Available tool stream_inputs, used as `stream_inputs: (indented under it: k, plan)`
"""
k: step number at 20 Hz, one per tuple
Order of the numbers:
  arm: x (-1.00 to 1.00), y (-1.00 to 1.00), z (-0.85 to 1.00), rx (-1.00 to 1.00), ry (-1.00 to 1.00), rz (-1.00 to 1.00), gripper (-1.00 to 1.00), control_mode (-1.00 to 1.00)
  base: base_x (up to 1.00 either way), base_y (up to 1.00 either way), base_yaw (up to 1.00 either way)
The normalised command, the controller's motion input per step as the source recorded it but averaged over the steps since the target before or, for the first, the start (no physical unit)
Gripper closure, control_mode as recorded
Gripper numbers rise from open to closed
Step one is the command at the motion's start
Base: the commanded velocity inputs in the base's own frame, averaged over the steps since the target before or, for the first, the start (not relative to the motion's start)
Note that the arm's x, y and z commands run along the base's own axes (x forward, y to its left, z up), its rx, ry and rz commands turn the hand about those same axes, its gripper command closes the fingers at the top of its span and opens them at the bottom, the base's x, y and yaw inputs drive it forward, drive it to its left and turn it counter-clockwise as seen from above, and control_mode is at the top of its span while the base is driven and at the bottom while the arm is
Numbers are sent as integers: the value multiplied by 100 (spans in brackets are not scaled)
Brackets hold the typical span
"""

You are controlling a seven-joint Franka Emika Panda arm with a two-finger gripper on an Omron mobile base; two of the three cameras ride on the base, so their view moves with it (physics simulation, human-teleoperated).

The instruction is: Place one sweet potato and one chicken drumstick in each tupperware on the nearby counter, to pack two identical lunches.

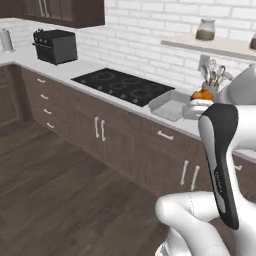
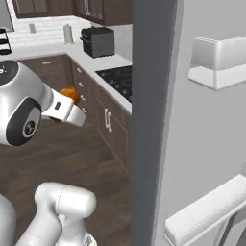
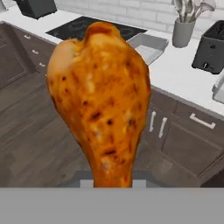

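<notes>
A browned orange chicken drumstick (image 3: pixel 100 96) stands close in front of the hand view, thin end down, with my gripper (image 1: pixel 200 102) shut on it. In the left base view the drumstick (image 1: pixel 202 94) hangs just beyond the right end of a shallow light-grey tupperware (image 1: pixel 169 106) on the pale counter (image 1: pixel 75 70). The hand view shows that tupperware (image 3: pixel 148 46) past the drumstick, right of the stove. The drumstick (image 2: pixel 70 94) also peeks out behind my white hand in the right base view. The sweet potato is out of view.
A black cooktop (image 1: pixel 122 85) lies left of the tray and a black oven box (image 1: pixel 55 46) stands at the counter's far left. A grey utensil pot (image 3: pixel 183 31) and black toaster (image 3: pixel 212 48) stand right of the tray. A tall grey door panel (image 2: pixel 192 144) rises at the right.
</notes>
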Motion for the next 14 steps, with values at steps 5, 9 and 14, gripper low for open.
stream_inputs:
  k: [5, 9, 14]
  plan:
    - [0, 0, 0, 0, 0, 0, 100, 100, 100, 80, 15]
    - [0, 0, 0, 0, 0, 0, 100, 100, 100, 94, 0]
    - [0, 0, 0, 0, 0, 0, 100, 100, 99, 18, -25]
